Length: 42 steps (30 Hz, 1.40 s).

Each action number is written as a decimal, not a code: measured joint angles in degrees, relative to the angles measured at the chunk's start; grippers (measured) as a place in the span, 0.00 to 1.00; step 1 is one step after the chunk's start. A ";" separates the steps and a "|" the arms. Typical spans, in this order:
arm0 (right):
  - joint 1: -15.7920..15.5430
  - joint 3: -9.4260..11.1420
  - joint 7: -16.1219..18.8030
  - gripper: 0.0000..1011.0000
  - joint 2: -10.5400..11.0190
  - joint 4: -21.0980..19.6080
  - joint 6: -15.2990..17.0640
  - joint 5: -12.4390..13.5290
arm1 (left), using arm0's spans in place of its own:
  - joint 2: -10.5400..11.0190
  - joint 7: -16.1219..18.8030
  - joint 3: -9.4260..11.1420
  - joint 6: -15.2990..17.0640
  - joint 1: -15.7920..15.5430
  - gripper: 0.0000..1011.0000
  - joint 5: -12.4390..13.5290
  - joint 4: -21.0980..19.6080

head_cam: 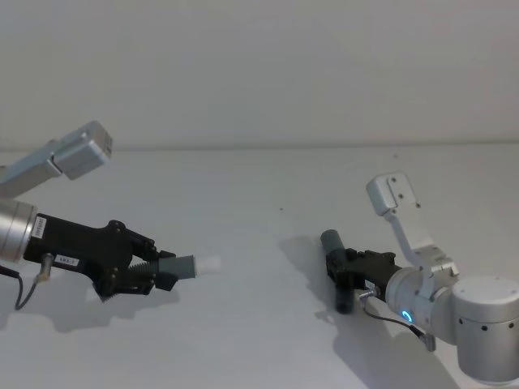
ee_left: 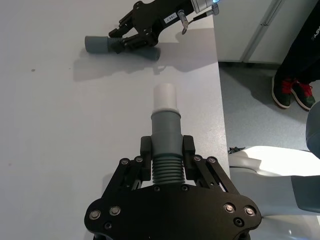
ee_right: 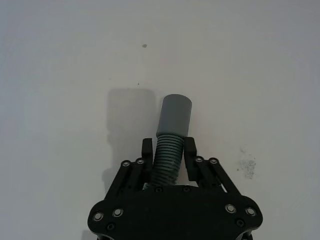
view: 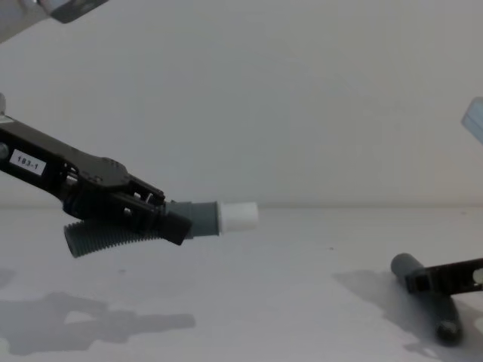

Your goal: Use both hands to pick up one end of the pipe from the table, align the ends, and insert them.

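Observation:
My left gripper (head_cam: pixel 158 271) is shut on the ribbed body of one pipe piece (view: pixel 198 219) and holds it well above the table (head_cam: pixel 259 340). Its grey cuff with the white tip (head_cam: pixel 209 264) points toward the right arm. In the left wrist view the jaws (ee_left: pixel 167 147) clamp the ribs just behind that cuff (ee_left: pixel 165 125). My right gripper (head_cam: pixel 342 274) is closing on the second pipe piece (head_cam: pixel 332 243), low over the table at the right. The wide grey cuff (ee_right: pixel 175 114) sticks out past the fingers (ee_right: pixel 147 148). A gap of bare table separates the two ends.
The left wrist view shows the table's edge (ee_left: pixel 219 100) with floor beyond it. A plain wall (view: pixel 302 90) stands behind the table. A few small specks (ee_right: pixel 247 165) mark the surface near the right gripper.

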 joint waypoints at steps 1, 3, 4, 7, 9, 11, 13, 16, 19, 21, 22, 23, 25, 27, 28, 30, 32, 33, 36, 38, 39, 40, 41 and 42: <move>-0.09 0.05 0.06 0.33 0.01 -0.05 0.00 -0.02 | 0.00 0.00 0.00 0.00 0.00 0.32 0.00 0.00; -0.20 0.10 0.20 0.28 0.06 -0.15 0.00 -0.05 | 0.00 0.00 0.00 0.00 0.00 0.32 0.00 0.00; -0.33 0.14 0.38 0.26 0.12 -0.27 0.02 -0.07 | 0.00 0.00 0.00 0.00 0.00 0.32 0.00 0.00; -0.68 0.20 0.69 0.22 0.35 -0.65 0.14 -0.10 | 0.00 0.00 0.00 0.00 0.00 0.32 0.00 0.00; -0.87 0.23 0.92 0.21 0.50 -0.85 0.17 -0.11 | 0.00 0.00 0.00 0.00 0.00 0.32 0.00 0.00; -1.20 0.26 1.31 0.21 0.77 -1.18 0.22 -0.13 | 0.00 0.00 0.00 0.00 0.00 0.32 0.00 0.00; -1.39 0.28 1.54 0.20 0.94 -1.38 0.24 -0.14 | 0.00 0.00 0.00 0.00 0.00 0.32 0.00 0.00; -1.74 0.31 2.12 0.20 1.34 -1.71 0.21 -0.15 | 0.00 0.00 0.00 0.00 0.00 0.32 0.00 0.00; -1.99 0.30 2.91 0.20 1.81 -1.87 -0.30 -0.20 | 0.00 0.00 0.00 0.00 0.00 0.32 0.00 0.00; -2.13 0.23 3.63 0.20 2.31 -1.90 -1.04 -0.25 | 0.00 0.00 0.00 0.00 0.00 0.32 0.00 0.00; -2.16 0.20 3.89 0.20 2.46 -1.89 -1.34 -0.27 | 0.00 0.00 0.00 0.00 0.00 0.32 0.00 0.00; -2.19 0.17 4.19 0.20 2.64 -1.89 -1.71 -0.29 | 0.00 0.00 0.00 0.00 0.00 0.32 0.00 0.00; -2.23 0.10 5.25 0.20 3.16 -1.86 -3.06 -0.36 | 0.00 0.00 0.00 0.00 0.00 0.32 0.00 0.00; -2.24 0.01 6.35 0.20 3.78 -1.76 -4.71 -0.40 | 0.00 0.00 0.00 0.00 0.00 0.32 0.00 0.00; -2.22 -0.02 6.69 0.20 3.99 -1.72 -5.20 -0.40 | 0.00 0.00 0.00 0.00 0.00 0.32 0.00 0.00; -2.11 -0.10 8.03 0.20 4.69 -1.53 -7.24 -0.40 | 0.00 0.00 0.00 0.00 0.00 0.32 0.00 0.00; -2.03 -0.16 8.91 0.20 5.16 -1.40 -8.55 -0.40 | 0.00 0.00 0.00 0.00 0.00 0.32 0.00 0.00; -1.91 -0.24 9.91 0.20 5.62 -1.24 -10.05 -0.35 | 0.00 0.00 0.00 0.00 0.00 0.32 0.00 0.00; -1.68 -0.31 11.50 0.20 6.37 -0.95 -12.42 -0.19 | 0.00 0.00 0.00 0.00 0.00 0.32 0.00 0.00; -1.39 -0.40 13.00 0.20 7.14 -0.60 -14.55 0.02 | 0.00 0.00 0.00 0.00 0.00 0.32 0.00 0.00; -1.30 -0.44 13.48 0.20 7.37 -0.49 -15.28 0.09 | 0.00 0.00 0.00 0.00 0.00 0.32 0.00 0.00; -1.09 -0.49 14.66 0.20 7.84 -0.26 -16.98 0.32 | 0.00 0.00 0.00 0.00 0.00 0.32 0.00 0.00; -0.96 -0.51 15.16 0.20 8.10 -0.13 -17.67 0.43 | 0.00 0.00 0.00 0.00 0.00 0.32 0.00 0.00; -0.85 -0.53 15.77 0.20 8.31 -0.02 -18.46 0.55 | 0.00 0.00 0.00 0.00 0.00 0.32 0.00 0.00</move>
